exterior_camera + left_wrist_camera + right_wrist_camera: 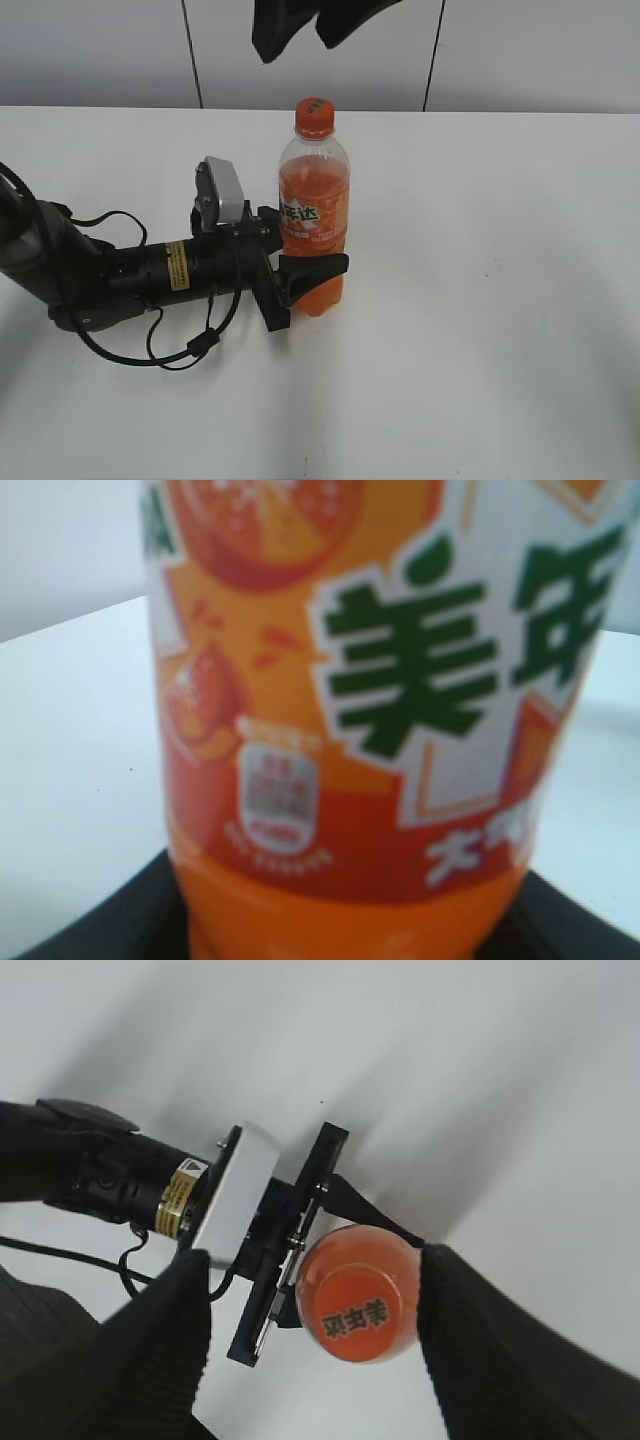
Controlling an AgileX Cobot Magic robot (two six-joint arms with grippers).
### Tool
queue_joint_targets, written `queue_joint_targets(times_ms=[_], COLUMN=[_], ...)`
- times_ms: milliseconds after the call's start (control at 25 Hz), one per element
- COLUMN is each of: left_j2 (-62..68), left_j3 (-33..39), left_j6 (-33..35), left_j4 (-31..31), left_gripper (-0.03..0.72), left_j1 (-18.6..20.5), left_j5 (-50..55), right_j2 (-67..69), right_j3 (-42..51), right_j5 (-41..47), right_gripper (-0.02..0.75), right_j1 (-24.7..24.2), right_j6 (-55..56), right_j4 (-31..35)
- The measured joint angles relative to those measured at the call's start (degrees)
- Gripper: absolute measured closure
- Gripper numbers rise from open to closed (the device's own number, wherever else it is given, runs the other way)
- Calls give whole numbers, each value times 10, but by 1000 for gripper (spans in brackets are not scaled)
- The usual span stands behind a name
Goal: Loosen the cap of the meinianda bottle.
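Bottle [314,210] is standing upright near the middle of the white table [500,300], orange drink inside, orange label with white and green characters facing the camera. I'm seeing the cap [313,117] sitting on the neck, orange, with small dark marks on top.

I'm reading the left gripper [305,272] as lying low along the table, coming in from the left, fingers clenched on the lower body of the bottle just under the label. One black finger [318,268] is wrapping the front of the bottle; the other is behind it and mostly hidden. The left wrist view is filling up with the label [380,680] at very close range, blurred, with dark finger edges at the bottom corners, bottle sitting between them.

Right gripper [312,1345] is hanging above the bottle, looking straight down on the cap [355,1305]. Its two black ribbed fingers [480,1360] are spread wide on either side of the cap, released, and I'm not seeing either one touching it. In the exterior view only the dark tips [300,25] are showing at the top edge, well above the cap.

From above I'm also seeing the left arm [110,1175] with its yellow sticker, a black cable [170,350] looping on the table beside it, and the white camera block [222,190] on its wrist.
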Motion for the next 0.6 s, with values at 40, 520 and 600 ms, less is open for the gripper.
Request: queue_joint_targets(times_ms=[40, 520, 600], left_j2=[0, 0, 0], left_j3=[0, 0, 0], left_j6=[0, 0, 0], left_j4=[0, -1, -1], left_gripper=[292, 292, 292], left_j1=[0, 0, 0], left_j5=[0, 0, 0], right_j2=[0, 0, 3], right_j3=[1, 27, 34], right_j5=[0, 0, 0], right_gripper=[248, 248, 248], right_j1=[0, 0, 0], right_j6=[20, 68, 69], right_j4=[-7, -31, -30])
